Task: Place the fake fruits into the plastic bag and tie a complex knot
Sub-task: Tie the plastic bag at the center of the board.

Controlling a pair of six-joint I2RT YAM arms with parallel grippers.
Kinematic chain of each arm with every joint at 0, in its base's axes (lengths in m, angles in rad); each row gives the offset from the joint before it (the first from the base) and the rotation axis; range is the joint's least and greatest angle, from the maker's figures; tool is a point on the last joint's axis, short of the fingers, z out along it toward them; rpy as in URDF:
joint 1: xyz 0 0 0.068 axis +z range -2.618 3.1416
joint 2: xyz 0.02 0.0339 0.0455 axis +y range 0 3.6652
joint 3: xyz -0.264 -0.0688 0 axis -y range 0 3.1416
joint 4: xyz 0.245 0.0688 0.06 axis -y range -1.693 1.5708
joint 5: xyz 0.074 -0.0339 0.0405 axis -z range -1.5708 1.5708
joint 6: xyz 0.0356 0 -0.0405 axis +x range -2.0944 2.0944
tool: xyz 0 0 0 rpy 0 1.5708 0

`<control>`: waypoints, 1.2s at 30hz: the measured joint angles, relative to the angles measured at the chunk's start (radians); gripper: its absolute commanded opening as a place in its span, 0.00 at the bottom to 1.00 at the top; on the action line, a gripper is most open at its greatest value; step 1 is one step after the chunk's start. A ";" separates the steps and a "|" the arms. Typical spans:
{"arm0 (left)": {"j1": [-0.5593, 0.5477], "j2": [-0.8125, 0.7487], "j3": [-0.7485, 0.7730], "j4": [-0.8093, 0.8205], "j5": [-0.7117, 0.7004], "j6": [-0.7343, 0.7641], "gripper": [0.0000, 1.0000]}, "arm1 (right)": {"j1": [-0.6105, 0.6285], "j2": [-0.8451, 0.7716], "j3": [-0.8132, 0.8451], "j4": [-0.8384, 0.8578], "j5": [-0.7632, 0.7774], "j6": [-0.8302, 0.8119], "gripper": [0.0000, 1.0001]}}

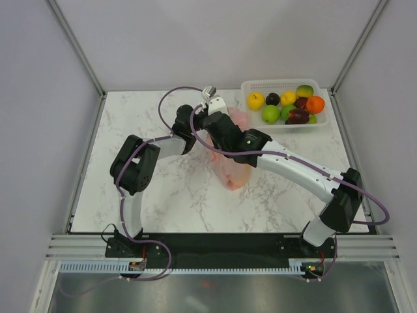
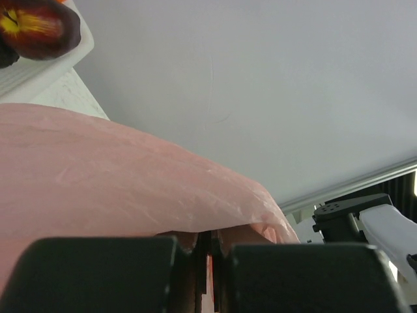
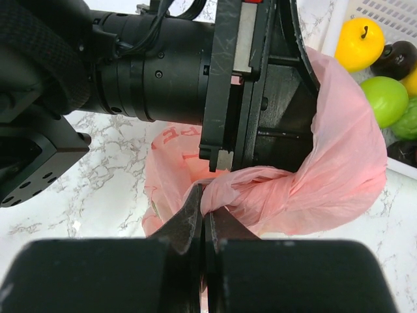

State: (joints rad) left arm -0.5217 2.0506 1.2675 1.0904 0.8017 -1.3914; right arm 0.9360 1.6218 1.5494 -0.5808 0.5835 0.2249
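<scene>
Both claws are closed on the plastic bag [image 3: 326,176]. The right gripper [image 3: 203,228] pinches a bunched fold of pink film btwn its tips. The left gripper [image 2: 207,254] has its jaws together w/ a sliver of pink in the slit and the film draped over the tips. The bag sits mid-table [image 1: 163,195], slung btwn the two claws where they meet, right next to the basket [image 1: 283,85] at the far right corner.

Fake fruits [image 1: 287,104] are piled in that basket. I can't tell if any are in the bag; it looks slack.

Handling, my read: the bag is v. thin, light, floppy and prob. slippery. It won't hold a shape, so I take it by gathered folds or handle loops, not a single layer, which may tear or slide out.

The fruits look light, hard, glossy and round. They're likely to squirt out of a pinch, so I grip across the widest part, one at a time.
</scene>
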 measured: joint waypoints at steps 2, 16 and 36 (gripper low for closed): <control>-0.001 0.000 0.000 -0.026 0.017 -0.003 0.02 | 0.000 0.000 -0.003 -0.002 -0.004 -0.005 0.00; 0.033 0.002 -0.003 0.029 0.075 -0.238 0.02 | 0.011 -0.004 -0.004 0.012 -0.019 -0.039 0.00; 0.006 0.053 0.088 0.034 0.247 -0.326 0.02 | 0.011 -0.017 -0.004 0.011 -0.043 -0.098 0.00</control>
State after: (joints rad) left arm -0.5159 2.1033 1.3556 1.1240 1.0489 -1.7172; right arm 0.9470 1.6047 1.5452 -0.5701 0.5400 0.1272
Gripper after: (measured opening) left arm 0.033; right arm 0.011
